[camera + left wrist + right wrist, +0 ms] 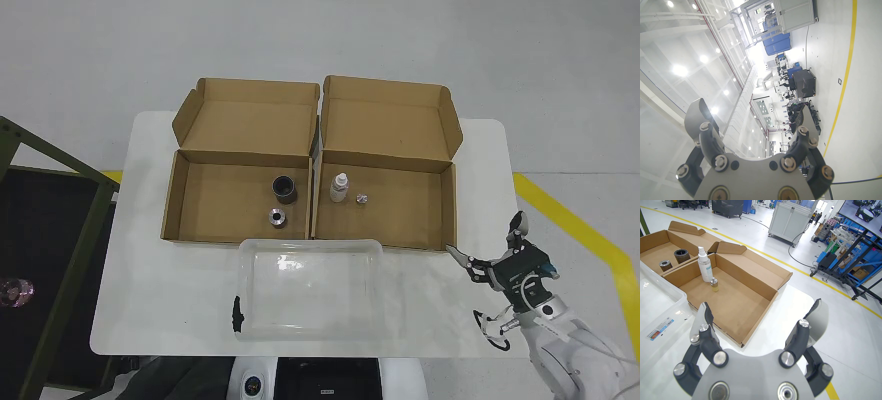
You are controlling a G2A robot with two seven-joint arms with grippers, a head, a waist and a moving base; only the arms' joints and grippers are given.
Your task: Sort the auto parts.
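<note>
Two open cardboard boxes stand side by side at the back of the table. The left box (190,210) holds a dark cylinder (284,187) and a smaller metal ring (274,216). The right box (410,215) holds a white spray bottle (340,186) and a small metal part (362,200). The right wrist view shows the bottle (704,266) upright with the small brass-coloured part (714,286) beside it. My right gripper (485,238) (761,308) hangs open and holding nothing over the table's right front corner. My left gripper (751,108) is open, holding nothing, and points up into the room.
A clear plastic tray (365,300) lies in front of the boxes, near the table's front edge. A small black piece (238,313) sits at its left rim. The raised box lids (385,115) stand at the back. Yellow floor tape (570,225) runs to the right of the table.
</note>
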